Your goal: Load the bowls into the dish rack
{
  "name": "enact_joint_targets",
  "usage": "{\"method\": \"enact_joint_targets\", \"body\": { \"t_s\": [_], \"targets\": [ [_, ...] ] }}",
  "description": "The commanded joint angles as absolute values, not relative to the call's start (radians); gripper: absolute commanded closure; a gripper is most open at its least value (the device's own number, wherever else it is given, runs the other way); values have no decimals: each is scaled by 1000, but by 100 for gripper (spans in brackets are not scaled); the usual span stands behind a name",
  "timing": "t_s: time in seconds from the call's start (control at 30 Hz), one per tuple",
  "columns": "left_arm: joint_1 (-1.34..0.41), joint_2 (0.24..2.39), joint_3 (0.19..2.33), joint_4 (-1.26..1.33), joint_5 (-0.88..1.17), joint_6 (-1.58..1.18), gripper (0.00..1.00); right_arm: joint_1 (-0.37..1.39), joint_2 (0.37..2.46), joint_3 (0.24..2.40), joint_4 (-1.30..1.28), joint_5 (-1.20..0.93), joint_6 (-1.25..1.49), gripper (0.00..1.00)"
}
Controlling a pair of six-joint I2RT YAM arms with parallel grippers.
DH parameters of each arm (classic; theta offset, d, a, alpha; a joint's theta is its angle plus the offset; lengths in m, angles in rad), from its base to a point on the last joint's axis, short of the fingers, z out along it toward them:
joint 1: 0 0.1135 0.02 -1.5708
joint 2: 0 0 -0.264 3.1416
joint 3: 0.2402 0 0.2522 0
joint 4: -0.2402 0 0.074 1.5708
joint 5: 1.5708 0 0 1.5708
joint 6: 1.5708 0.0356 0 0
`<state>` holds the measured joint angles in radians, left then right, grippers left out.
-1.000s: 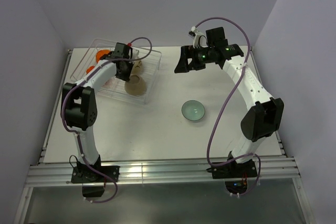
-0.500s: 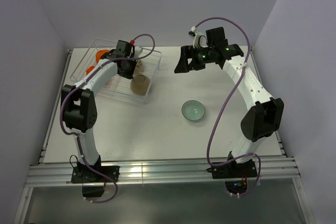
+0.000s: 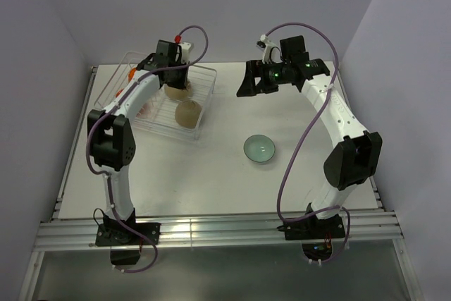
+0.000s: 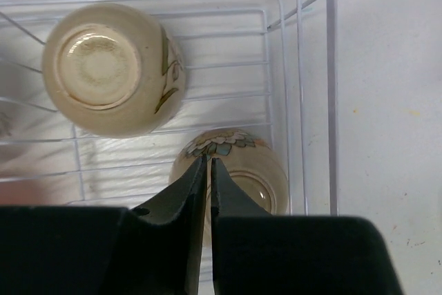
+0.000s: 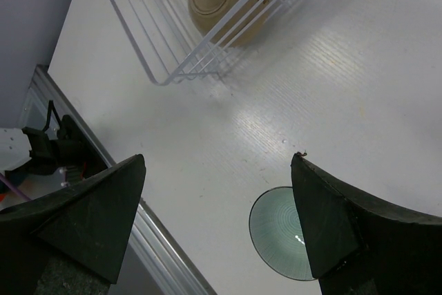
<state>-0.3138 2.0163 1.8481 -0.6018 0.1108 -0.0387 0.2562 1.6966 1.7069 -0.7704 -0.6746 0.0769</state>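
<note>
Left claw point(image 4: 208, 164): fingers pressed together, nothing pinched, tips low over a cream bowl point(image 4: 242, 164) with a leaf pattern at lower centre of the wrist view; cannot tell whether they touch it. Second cream bowl point(image 4: 110, 67) at upper left of that view, bottom up with its foot ring showing, apart from the first. Both lie on the white wires of the dish rack point(image 4: 283, 88), near its right-hand wall. In the top view the rack sits at upper left of the table point(image 3: 176, 181), with an orange bowl point(image 3: 133, 72) at its far left end, mostly hidden. Right claw point(image 5: 217, 162): spread wide, empty, hanging above the table at upper centre. Teal bowl point(image 3: 259, 149) upright on bare table, right of centre, well apart from the rack.
</note>
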Motion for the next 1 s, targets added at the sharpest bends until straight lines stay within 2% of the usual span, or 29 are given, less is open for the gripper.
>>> {"method": "enact_joint_targets", "body": {
  "t_s": [0.0, 0.3, 0.6, 0.97],
  "targets": [
    [-319, 2072, 1897, -588, 164, -63, 87, 247, 1646, 1701, -756, -689, 71, 7],
    [-322, 2092, 1879, -641, 219, -25, 87, 239, 1643, 1698, -767, -683, 60, 7],
    [-327, 2043, 1769, -664, 239, 34, 87, 235, 1657, 1701, -764, -692, 66, 7],
    [-334, 2043, 1778, -738, 273, 9, 88, 235, 1660, 1707, -770, -690, 64, 8]
  ]
}}
